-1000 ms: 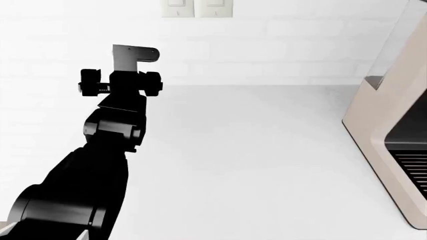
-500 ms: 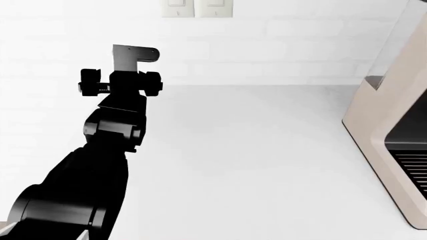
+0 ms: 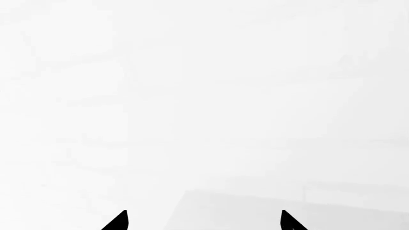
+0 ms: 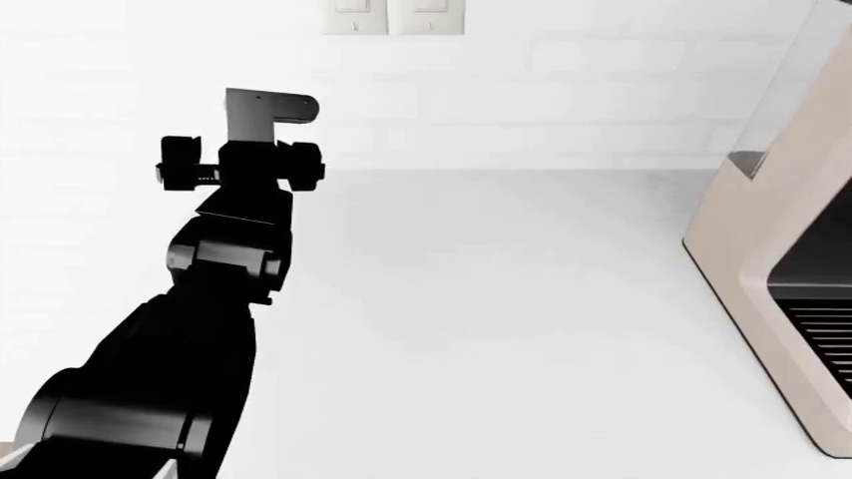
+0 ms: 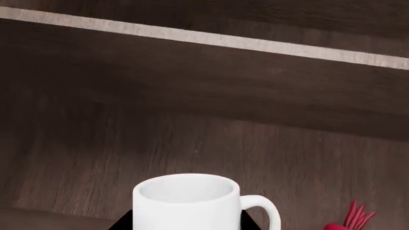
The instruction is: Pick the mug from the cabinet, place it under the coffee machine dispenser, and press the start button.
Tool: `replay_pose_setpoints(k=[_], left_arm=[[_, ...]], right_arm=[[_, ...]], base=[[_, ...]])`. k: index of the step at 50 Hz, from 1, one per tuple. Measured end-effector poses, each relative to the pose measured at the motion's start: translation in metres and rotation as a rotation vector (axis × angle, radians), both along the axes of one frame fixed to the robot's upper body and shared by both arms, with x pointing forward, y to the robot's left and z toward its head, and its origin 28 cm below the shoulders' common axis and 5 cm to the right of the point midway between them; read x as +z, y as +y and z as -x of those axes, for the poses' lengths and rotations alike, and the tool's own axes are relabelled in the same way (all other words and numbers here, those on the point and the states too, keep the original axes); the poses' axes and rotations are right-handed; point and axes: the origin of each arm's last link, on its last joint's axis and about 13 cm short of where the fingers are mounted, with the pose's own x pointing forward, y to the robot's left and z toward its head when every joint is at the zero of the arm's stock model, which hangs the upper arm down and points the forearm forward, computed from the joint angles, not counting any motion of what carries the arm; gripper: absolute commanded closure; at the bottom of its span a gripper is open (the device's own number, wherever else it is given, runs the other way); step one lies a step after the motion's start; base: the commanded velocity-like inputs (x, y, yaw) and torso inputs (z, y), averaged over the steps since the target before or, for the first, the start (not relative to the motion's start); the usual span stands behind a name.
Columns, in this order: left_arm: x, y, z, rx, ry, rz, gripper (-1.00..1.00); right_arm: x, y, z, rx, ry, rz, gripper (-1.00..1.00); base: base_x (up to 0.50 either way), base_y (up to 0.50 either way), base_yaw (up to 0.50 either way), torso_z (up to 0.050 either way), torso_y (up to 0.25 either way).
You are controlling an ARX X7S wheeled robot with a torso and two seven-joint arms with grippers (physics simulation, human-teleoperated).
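In the right wrist view the white mug stands upright inside the dark wood cabinet, its handle to one side. My right gripper has a black fingertip pressed against each side of the mug; it is out of the head view. My left gripper is open and empty, facing a blank white wall. The left arm reaches up toward the back wall in the head view. The cream coffee machine stands at the right edge with its black drip tray. Its dispenser and buttons are out of view.
A white counter runs from the left arm to the machine. Two wall switch plates sit on the white back wall. A small red object lies in the cabinet beside the mug's handle.
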Motion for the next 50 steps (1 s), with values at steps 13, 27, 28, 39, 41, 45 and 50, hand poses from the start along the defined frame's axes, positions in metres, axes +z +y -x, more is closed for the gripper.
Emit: replay_pose_setpoints(k=[13, 27, 28, 39, 41, 45, 50], left_arm=[[0.0, 0.0, 0.0, 0.004, -0.011, -0.01, -1.0], [0.0, 0.0, 0.0, 0.007, -0.015, -0.017, -1.0], [0.0, 0.0, 0.0, 0.007, -0.015, -0.017, -1.0], [0.0, 0.0, 0.0, 0.006, -0.015, -0.019, -1.0], [0.0, 0.0, 0.0, 0.005, -0.014, -0.019, -1.0], [0.0, 0.0, 0.0, 0.004, -0.012, -0.018, -1.0], [-0.001, 0.0, 0.0, 0.002, -0.01, -0.017, -1.0]], right_arm=[[-0.006, -0.001, 0.01, 0.032, -0.025, 0.035, 1.0], [-0.013, -0.002, 0.016, 0.048, -0.055, 0.08, 1.0], [-0.014, -0.002, 0.016, 0.049, -0.057, 0.082, 1.0], [-0.017, -0.003, 0.017, 0.058, -0.073, 0.097, 1.0], [-0.017, -0.003, 0.017, 0.06, -0.075, 0.098, 1.0], [-0.018, -0.003, 0.017, 0.065, -0.079, 0.101, 1.0], [-0.02, -0.004, 0.017, 0.072, -0.086, 0.102, 1.0]], base=[[-0.33, -0.2, 0.0, 0.0, 0.0], [-0.5, -0.42, 0.0, 0.0, 0.0], [-0.45, -0.49, 0.0, 0.0, 0.0], [-0.43, -0.5, 0.0, 0.0, 0.0], [-0.38, -0.5, 0.0, 0.0, 0.0], [-0.31, -0.5, 0.0, 0.0, 0.0], [-0.11, -0.39, 0.0, 0.0, 0.0]])
